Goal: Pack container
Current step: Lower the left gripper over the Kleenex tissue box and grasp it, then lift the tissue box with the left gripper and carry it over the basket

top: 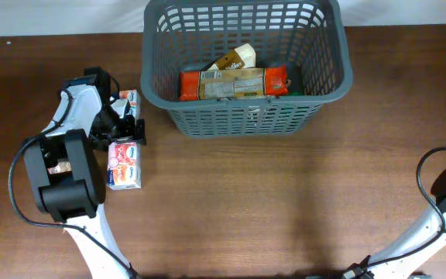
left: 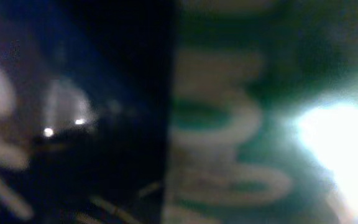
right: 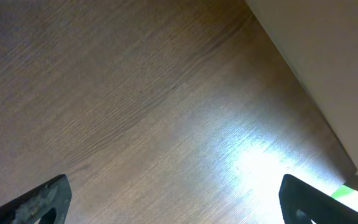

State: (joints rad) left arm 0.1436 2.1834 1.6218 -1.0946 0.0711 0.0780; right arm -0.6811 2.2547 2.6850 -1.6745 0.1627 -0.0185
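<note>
**Desk:** Where are we?

**Photographer:** A dark wood-grain table [top: 285, 201] under a pale backdrop, with two robot arms at the near edge. At near right, the right arm's fingers [right: 39, 202] hang spread wide over bare wood, holding nothing.

**Desk:** And the left?

**Photographer:** The left arm's fingers [top: 121, 124] sit low astride the middle of a long white, red and blue packet [top: 124, 164]. I cannot tell whether they are parted or pinching. Their own camera gives only a dark blue and green blur.

**Desk:** The target?

**Photographer:** The large dark grey plastic basket [top: 238, 120] stands at the far side, beyond and to the right of the left fingers. Its long axis runs left to right. The left arm is much the nearer, so any carry likely goes rightward over the near rim. An orange packet [top: 235, 84] and a beige packet [top: 237, 58] lie inside.

**Desk:** Any brands?

**Photographer:** The printing is too small or blurred to read.
</note>
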